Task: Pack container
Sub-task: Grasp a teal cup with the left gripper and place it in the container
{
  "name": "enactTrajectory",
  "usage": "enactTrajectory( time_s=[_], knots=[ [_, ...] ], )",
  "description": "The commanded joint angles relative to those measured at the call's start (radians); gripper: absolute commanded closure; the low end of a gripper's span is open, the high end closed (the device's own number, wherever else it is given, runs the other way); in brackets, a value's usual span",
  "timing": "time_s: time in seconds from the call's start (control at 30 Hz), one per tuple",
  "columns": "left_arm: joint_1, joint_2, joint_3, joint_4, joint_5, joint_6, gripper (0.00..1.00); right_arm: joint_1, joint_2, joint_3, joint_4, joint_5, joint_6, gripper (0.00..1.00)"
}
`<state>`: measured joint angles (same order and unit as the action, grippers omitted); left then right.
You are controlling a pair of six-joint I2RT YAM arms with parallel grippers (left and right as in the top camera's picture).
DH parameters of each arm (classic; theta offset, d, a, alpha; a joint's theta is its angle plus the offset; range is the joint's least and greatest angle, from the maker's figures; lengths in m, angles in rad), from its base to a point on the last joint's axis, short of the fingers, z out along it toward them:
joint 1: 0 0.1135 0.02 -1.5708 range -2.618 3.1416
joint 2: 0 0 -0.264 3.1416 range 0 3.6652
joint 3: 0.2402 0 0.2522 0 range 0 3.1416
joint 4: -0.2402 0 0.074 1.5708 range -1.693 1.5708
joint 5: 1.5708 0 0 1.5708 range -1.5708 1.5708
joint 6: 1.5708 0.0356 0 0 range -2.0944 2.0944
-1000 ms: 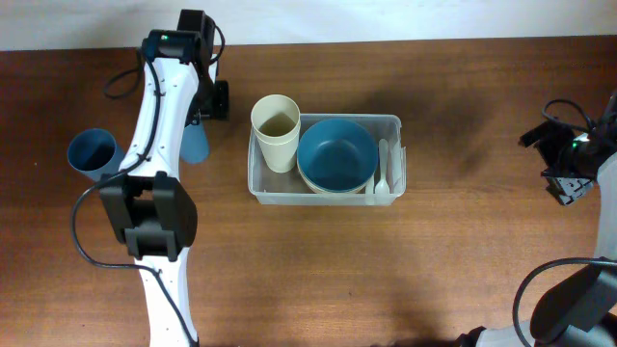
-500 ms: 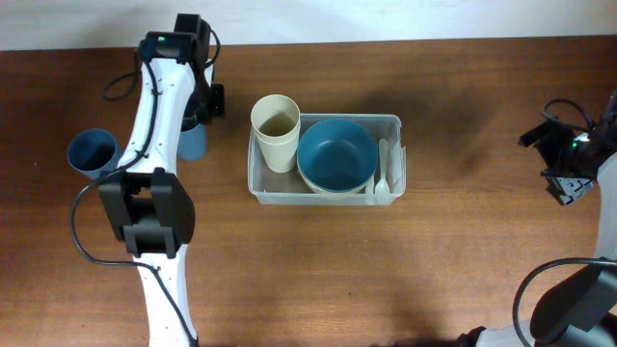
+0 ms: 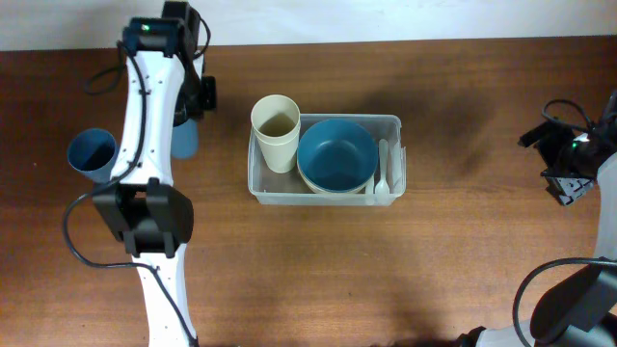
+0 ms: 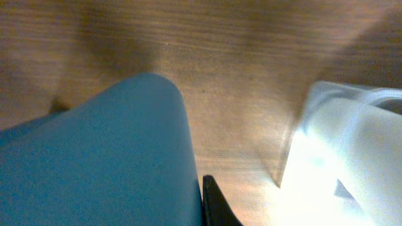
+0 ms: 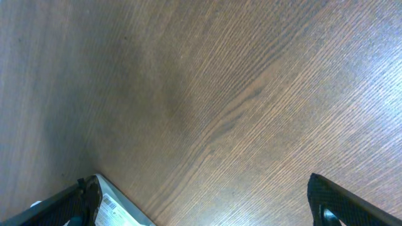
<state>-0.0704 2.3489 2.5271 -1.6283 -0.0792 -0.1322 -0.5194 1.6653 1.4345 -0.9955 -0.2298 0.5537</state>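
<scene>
Blue cup (image 4: 94,157) in pinch of left pincer (image 3: 189,118), clearer at wrist; right pincer (image 5: 201,210) spread.

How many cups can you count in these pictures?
3: a cream cup at the left end of the container; one blue cup far left on the table; a second blue cup partly under the left arm.

- Two blue plastic cups: the near blue cup (image 3: 184,142) gripped in the left pincer (image 3: 190,114), the far blue cup (image 3: 92,154) near that pincer, on its side away from the right pincer (image 5: 202,202).
- One tall cream plastic cup (image 3: 276,130), near the left pincer.
- One round blue bowl (image 3: 335,154).
- One round cream bowl (image 3: 333,191), only its rim showing.
- One white plastic spoon (image 3: 383,169).
- One clear rectangular plastic container (image 3: 280,197), between the two pincers.
</scene>
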Motion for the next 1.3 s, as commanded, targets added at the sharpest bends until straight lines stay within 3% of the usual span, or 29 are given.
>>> enactTrajectory(
  time_s=[0.0,0.13,0.5,0.73,0.87,1.17,1.27],
  knots=[
    [0.006,-0.058,0.147,-0.060,0.058,-0.001,0.98,-0.004,-0.024,0.015,0.000,-0.002,0.009,0.01],
    [-0.010,-0.169,0.148,-0.060,0.165,0.018,0.99,-0.004,-0.024,0.015,0.000,-0.002,0.009,0.01],
    [-0.180,-0.447,0.116,-0.060,0.166,0.185,0.99,-0.004,-0.024,0.015,0.000,-0.002,0.009,0.01],
    [-0.256,-0.585,-0.037,-0.060,0.163,0.267,0.98,-0.004,-0.024,0.015,0.000,-0.002,0.009,0.01],
    [-0.284,-0.645,-0.179,-0.060,0.185,0.378,0.98,-0.004,-0.024,0.015,0.000,-0.002,0.009,0.01],
    [-0.314,-0.666,-0.404,-0.055,0.390,0.749,0.99,-0.004,-0.024,0.015,0.000,-0.002,0.009,0.01],
    [-0.314,-0.666,-0.448,-0.027,0.397,0.790,0.99,-0.004,-0.024,0.015,0.000,-0.002,0.009,0.01]
  ],
)
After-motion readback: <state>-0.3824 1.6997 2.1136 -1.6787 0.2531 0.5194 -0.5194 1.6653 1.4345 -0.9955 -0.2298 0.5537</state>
